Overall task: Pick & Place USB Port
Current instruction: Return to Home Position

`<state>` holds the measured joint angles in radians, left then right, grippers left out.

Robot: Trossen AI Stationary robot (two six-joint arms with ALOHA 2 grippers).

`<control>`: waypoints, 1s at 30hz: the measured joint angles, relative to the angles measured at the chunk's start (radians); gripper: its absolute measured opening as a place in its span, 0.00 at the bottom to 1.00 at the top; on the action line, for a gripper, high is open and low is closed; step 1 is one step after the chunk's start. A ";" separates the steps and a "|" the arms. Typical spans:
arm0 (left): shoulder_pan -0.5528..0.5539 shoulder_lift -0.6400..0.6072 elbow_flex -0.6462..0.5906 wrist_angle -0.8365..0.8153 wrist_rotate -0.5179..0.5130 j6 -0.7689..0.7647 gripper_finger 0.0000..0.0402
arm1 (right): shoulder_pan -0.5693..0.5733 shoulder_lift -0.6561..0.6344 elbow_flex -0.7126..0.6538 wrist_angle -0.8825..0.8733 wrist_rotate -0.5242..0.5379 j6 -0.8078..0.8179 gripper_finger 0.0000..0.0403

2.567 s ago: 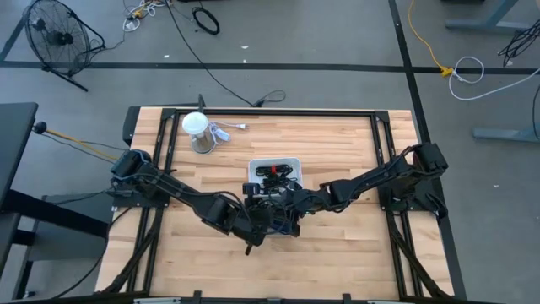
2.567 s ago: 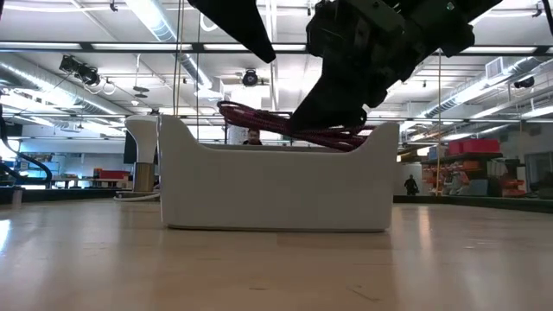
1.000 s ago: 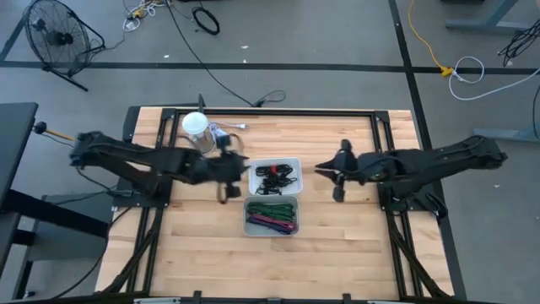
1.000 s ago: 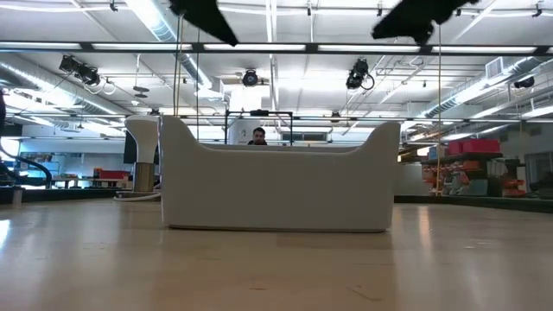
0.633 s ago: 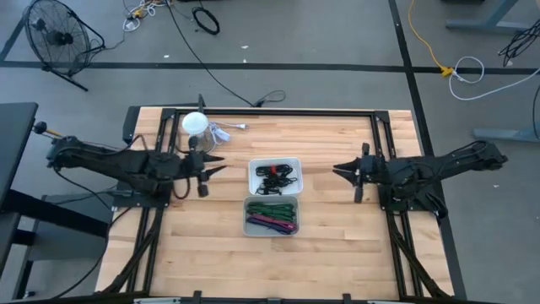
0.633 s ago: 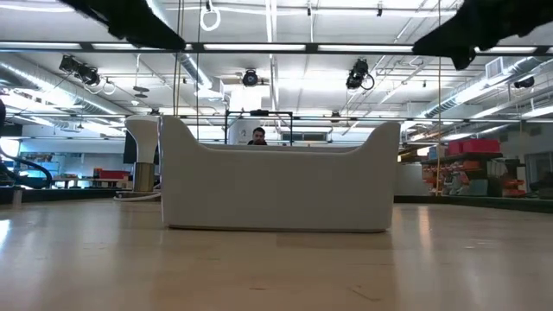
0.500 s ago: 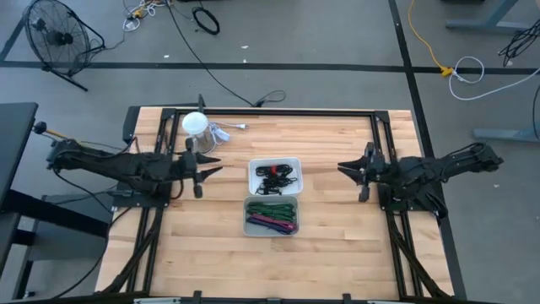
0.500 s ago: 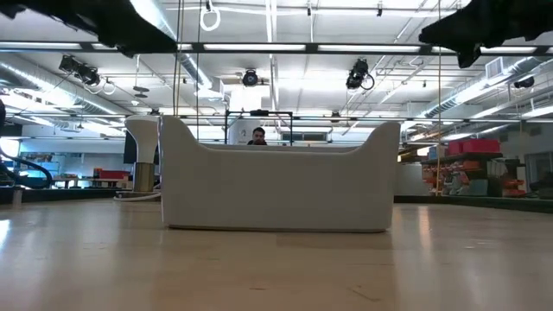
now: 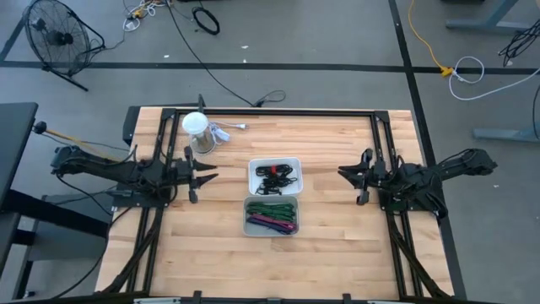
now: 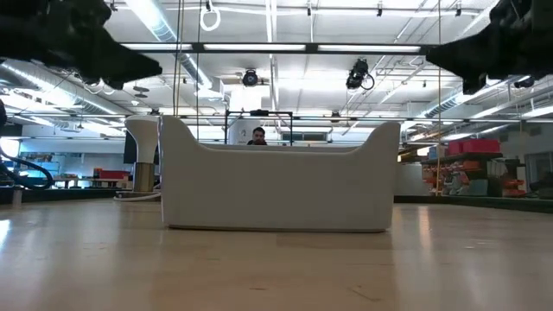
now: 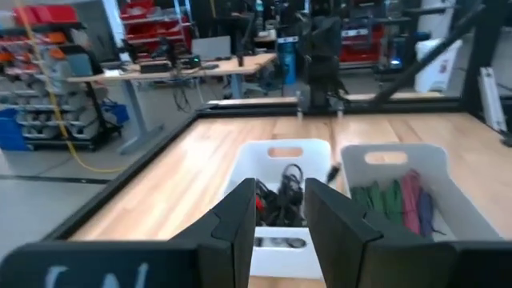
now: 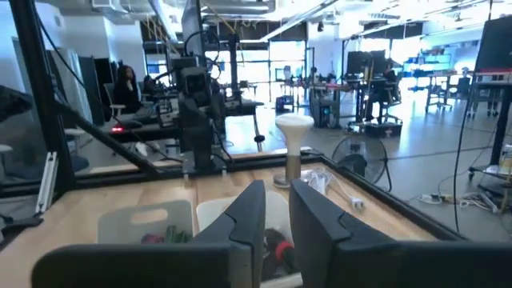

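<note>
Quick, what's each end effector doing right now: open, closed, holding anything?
Left end effector: open, holding nothing.
Right end effector: open by a narrow gap, holding nothing.

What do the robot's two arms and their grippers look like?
The left arm and right arm are black, slim jointed links. The left gripper and right gripper each have two flat, dark, angular fingers tapering to blunt tips. The left gripper's body carries a pale marking, too blurred to read.
</note>
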<state>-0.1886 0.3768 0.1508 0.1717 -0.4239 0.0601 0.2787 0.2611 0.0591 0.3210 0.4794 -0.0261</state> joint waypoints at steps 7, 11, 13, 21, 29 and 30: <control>0.000 -0.006 -0.065 0.012 0.038 -0.043 0.29 | 0.000 0.001 -0.044 -0.024 -0.002 0.045 0.15; 0.000 -0.005 -0.103 0.010 0.038 -0.072 0.29 | 0.000 0.002 -0.044 -0.042 -0.025 0.068 0.15; 0.000 -0.005 -0.112 0.008 0.019 -0.081 0.29 | -0.001 0.003 -0.044 -0.047 -0.008 0.076 0.15; 0.000 -0.005 -0.114 -0.013 0.010 -0.083 0.29 | -0.001 0.003 -0.044 -0.048 0.001 0.072 0.15; 0.000 -0.004 -0.114 -0.013 0.010 -0.083 0.29 | -0.001 0.003 -0.044 -0.048 0.001 0.070 0.15; 0.000 -0.004 -0.114 -0.013 0.010 -0.083 0.29 | -0.001 0.003 -0.044 -0.048 0.001 0.070 0.15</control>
<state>-0.1888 0.3725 0.0368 0.1589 -0.4137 -0.0228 0.2779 0.2646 0.0154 0.2729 0.4805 0.0441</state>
